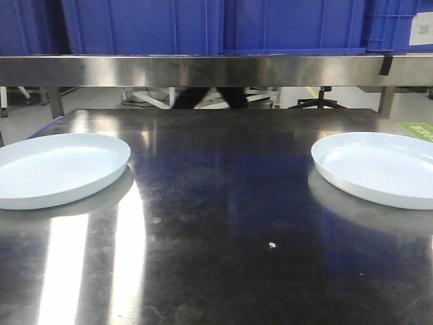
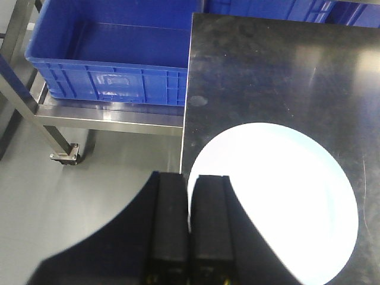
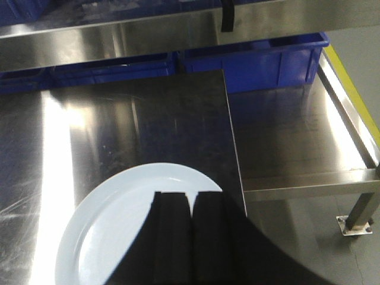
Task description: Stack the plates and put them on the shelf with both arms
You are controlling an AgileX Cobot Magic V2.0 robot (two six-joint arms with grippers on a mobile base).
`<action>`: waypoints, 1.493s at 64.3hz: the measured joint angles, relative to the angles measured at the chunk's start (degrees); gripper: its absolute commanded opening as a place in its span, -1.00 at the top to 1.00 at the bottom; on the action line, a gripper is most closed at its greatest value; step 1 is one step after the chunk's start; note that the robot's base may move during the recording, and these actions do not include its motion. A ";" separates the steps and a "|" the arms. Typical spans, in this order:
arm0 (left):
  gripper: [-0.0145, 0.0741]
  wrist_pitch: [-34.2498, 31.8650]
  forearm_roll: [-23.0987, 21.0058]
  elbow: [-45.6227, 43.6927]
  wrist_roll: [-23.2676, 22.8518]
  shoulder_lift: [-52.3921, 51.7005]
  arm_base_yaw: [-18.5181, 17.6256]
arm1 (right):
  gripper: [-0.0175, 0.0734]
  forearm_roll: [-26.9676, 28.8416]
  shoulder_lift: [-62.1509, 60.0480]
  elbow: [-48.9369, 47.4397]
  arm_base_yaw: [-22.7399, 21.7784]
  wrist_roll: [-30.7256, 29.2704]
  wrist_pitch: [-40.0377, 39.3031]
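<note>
The left gripper hung with jaws pressed together and empty over the near rim of the first plate, which spread ahead and to its right on the dark tabletop. The right gripper, likewise closed on nothing, hovered over the second plate, which lay ahead and to its left. Lying well apart, the plates apparently awaited stacking. The shelf ran far ahead. A white crate label and a green sign were unreadable.

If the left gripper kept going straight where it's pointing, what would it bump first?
Probably the near edge of the plate, right ahead of the left gripper; how high it hovers is unclear, so it might skim over.
</note>
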 measured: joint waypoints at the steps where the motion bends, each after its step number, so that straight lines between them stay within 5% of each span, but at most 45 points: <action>1: 0.48 0.00 0.00 0.00 0.00 0.00 0.00 | 0.49 0.00 0.12 0.00 0.00 0.00 -0.20; 22: 0.48 -0.71 0.31 0.00 0.00 0.00 0.00 | 0.45 0.00 0.42 0.00 0.00 0.00 -2.55; 26: 0.48 -0.89 0.31 0.00 0.00 0.00 0.00 | 0.23 0.00 0.51 0.00 0.00 0.00 -1.42; 33: 0.48 -0.97 0.31 0.00 0.00 0.52 0.00 | -0.50 -0.73 1.61 0.00 0.00 0.00 1.86; 38: 0.43 -0.72 0.31 -0.02 0.00 1.27 0.00 | -0.69 -1.67 2.77 0.00 0.00 0.00 2.97; 56: -0.26 -0.58 0.31 -0.24 0.00 6.52 0.00 | -0.68 -2.69 6.72 0.00 0.00 0.00 3.19; 96: -0.27 -6.73 0.31 -0.36 0.00 27.71 0.00 | -0.68 -2.90 8.75 0.00 0.00 0.04 3.19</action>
